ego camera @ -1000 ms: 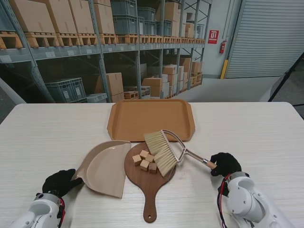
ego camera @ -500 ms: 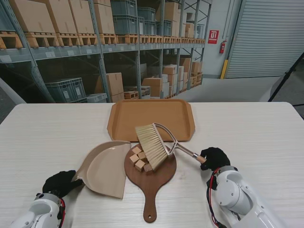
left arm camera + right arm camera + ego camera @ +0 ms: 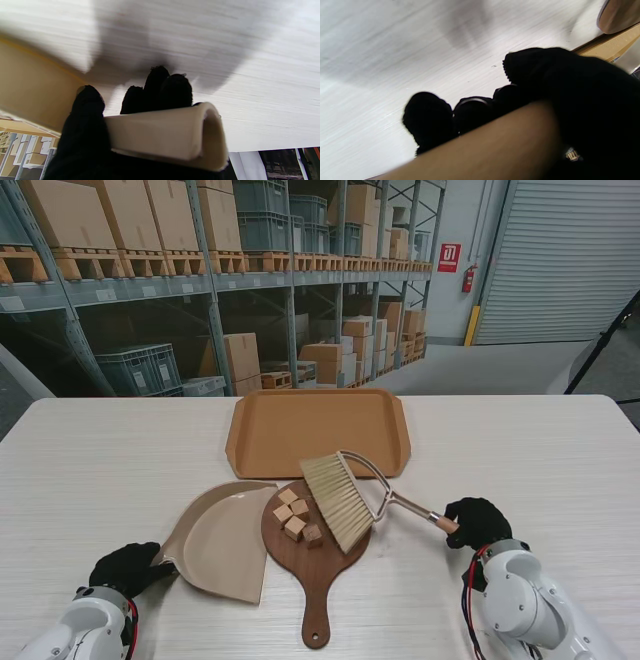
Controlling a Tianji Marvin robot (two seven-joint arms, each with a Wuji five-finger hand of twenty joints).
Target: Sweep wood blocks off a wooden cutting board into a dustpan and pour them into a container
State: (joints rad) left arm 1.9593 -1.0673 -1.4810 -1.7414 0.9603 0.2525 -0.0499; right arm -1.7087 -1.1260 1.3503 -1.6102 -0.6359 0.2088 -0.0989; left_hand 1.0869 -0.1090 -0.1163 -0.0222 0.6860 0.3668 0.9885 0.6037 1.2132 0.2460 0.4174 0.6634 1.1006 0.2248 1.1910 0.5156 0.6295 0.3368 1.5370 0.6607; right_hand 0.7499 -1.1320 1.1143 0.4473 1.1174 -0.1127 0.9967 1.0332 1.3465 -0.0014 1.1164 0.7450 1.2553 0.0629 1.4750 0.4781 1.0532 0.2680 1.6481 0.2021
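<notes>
Swung back rightward, the brush (image 3: 339, 500) leaves five wood blocks (image 3: 296, 515) uncovered on the cutting board (image 3: 318, 565), beside the dustpan (image 3: 220, 535). Right hand (image 3: 478, 523) grips the brush handle; left hand (image 3: 127, 567) grips the dustpan handle.

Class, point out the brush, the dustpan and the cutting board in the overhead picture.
brush (image 3: 338, 501): stand view, on the bristles.
dustpan (image 3: 222, 536): stand view, on the bare pan floor.
cutting board (image 3: 319, 605): stand view, on the handle nearer to me.
</notes>
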